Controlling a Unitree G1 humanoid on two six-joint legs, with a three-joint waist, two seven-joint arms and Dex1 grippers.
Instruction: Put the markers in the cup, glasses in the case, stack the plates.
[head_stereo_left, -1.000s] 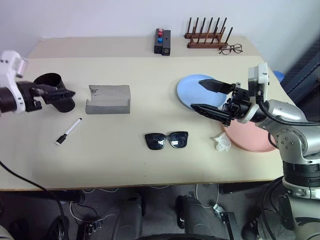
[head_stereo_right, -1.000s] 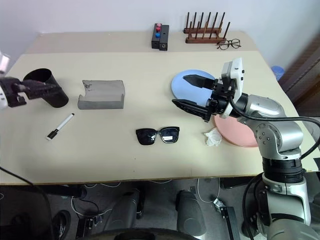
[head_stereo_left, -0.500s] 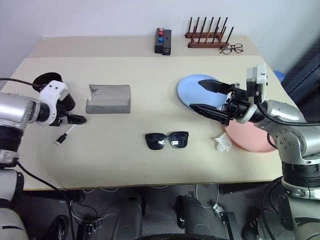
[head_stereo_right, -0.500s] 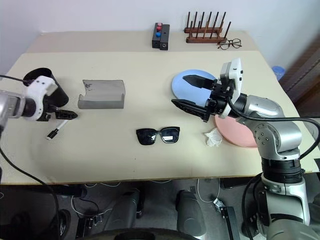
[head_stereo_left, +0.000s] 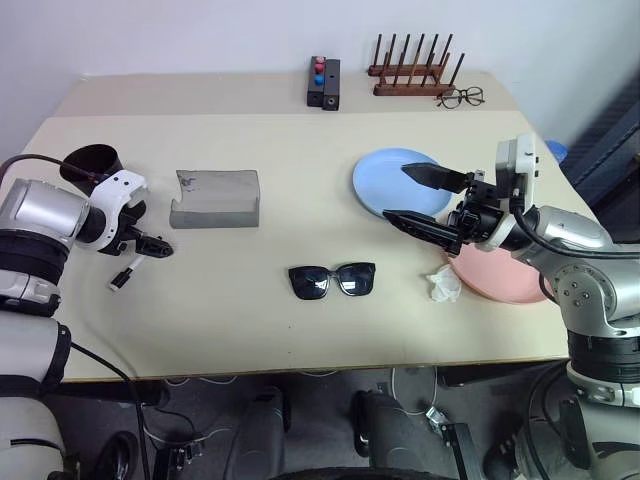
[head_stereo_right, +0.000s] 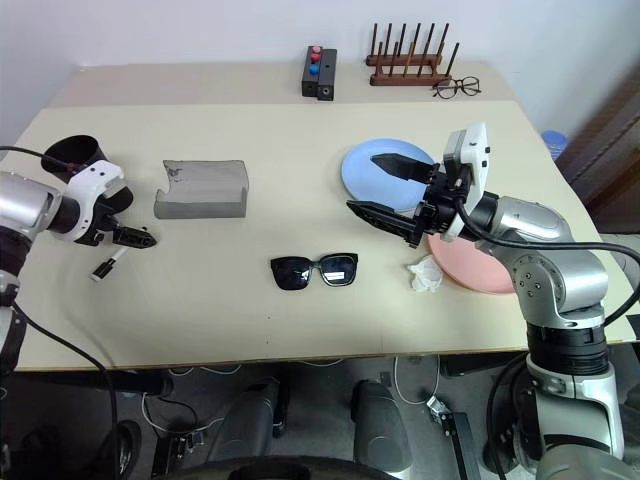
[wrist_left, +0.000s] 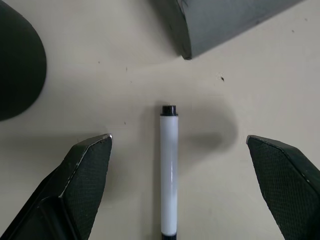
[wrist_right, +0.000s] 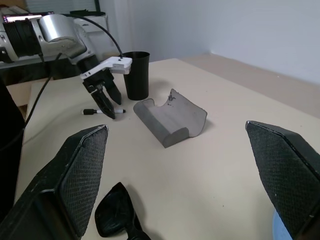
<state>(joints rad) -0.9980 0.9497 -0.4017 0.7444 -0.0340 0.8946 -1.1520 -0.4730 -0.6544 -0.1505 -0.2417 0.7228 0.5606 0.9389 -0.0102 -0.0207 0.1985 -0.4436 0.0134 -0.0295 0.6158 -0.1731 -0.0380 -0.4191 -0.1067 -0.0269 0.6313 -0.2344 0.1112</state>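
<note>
item: white marker, flat on table beside cup. left gripper wide open, empty, straddling it; we lower squarely, pinch mid-barrel. right gripper open, empty.

A robot test room or lab, by the look of it. A plain beige table stands against a bare white wall, with loose cables on the dark floor under the table's near edge. At the table's far edge sit a black box with coloured buttons and, beside it, a wooden peg rack.
</note>
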